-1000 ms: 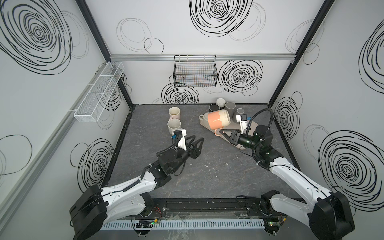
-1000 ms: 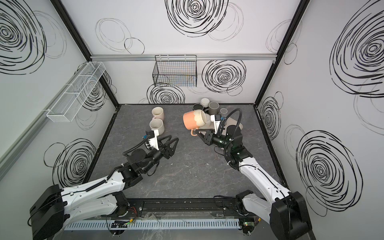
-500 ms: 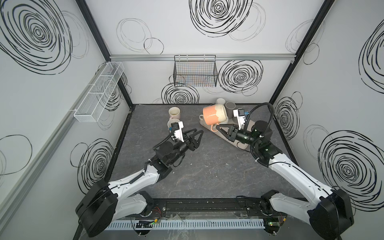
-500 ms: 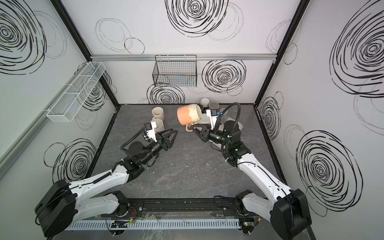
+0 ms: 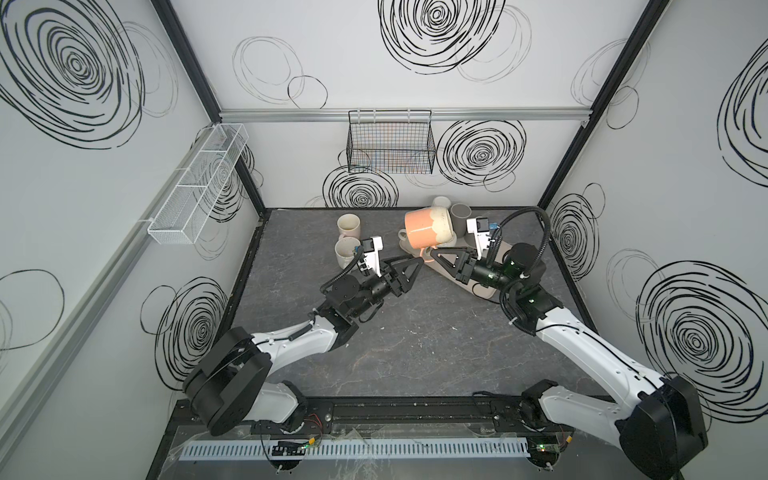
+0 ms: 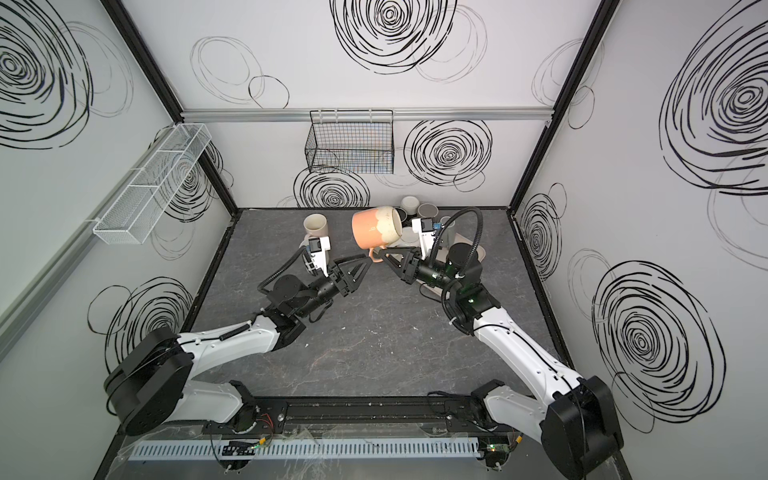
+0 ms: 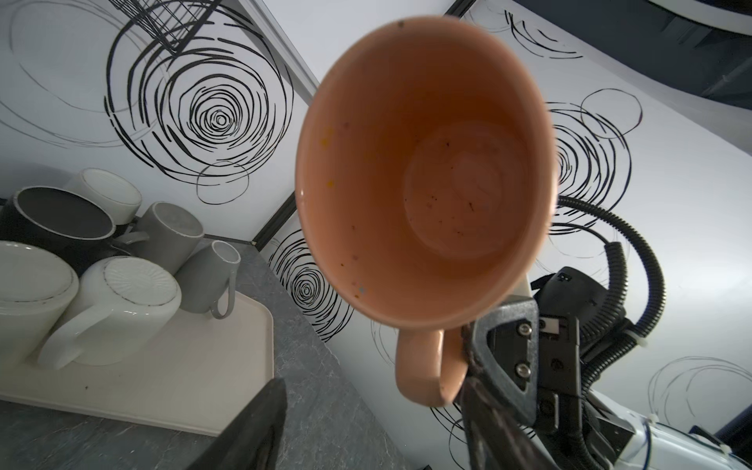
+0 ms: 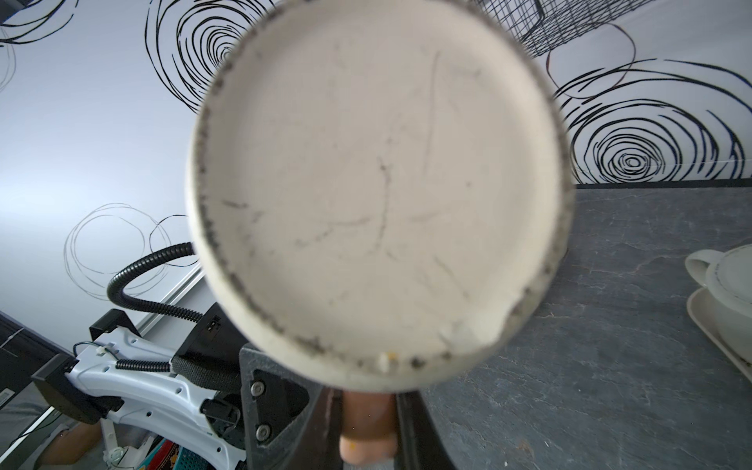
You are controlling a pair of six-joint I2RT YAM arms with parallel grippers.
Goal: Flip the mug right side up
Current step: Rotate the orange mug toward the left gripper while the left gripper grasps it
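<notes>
Orange mug, one, on its side in the air above the table back, handle clamped in right fingers. Left fingers apart, just beside handle. Two cream mugs upright. Since a second ago: mug higher, further left; left fingers closer, wider.

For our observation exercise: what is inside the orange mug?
The left wrist view looks into the orange mug: empty, only dark specks and coloured flecks on its walls and bottom. In both top views only its outside shows.
</notes>
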